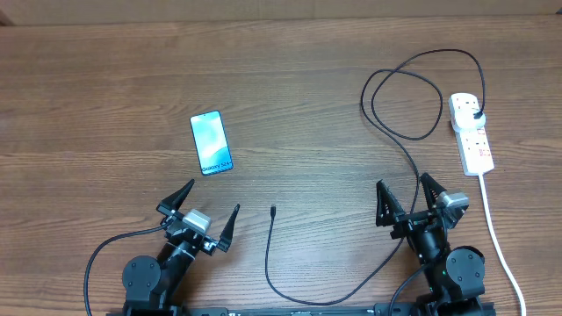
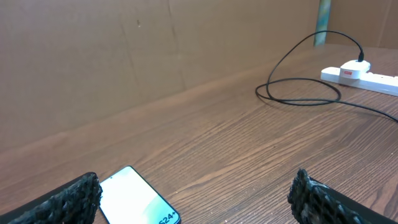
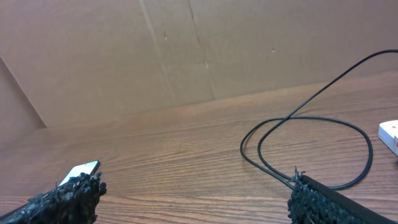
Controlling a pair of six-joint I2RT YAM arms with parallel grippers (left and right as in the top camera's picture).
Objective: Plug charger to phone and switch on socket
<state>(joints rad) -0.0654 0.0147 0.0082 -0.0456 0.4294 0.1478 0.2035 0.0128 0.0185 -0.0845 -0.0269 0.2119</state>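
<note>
The phone (image 1: 211, 143) lies flat, screen up and lit light blue, on the wooden table left of centre. The charger's connector tip (image 1: 273, 210) rests loose on the table, well right of and nearer than the phone. Its black cable loops (image 1: 404, 105) across to the white plug (image 1: 477, 115), which is seated in the white socket strip (image 1: 471, 133) at the far right. My left gripper (image 1: 213, 196) stands open just in front of the phone (image 2: 134, 199). My right gripper (image 1: 402, 181) is open over the cable (image 3: 311, 143), holding nothing.
The strip's thick white cord (image 1: 493, 219) runs down the right side past my right arm. The black cable sweeps along the front edge between both arm bases. A brown cardboard wall (image 3: 186, 56) backs the table.
</note>
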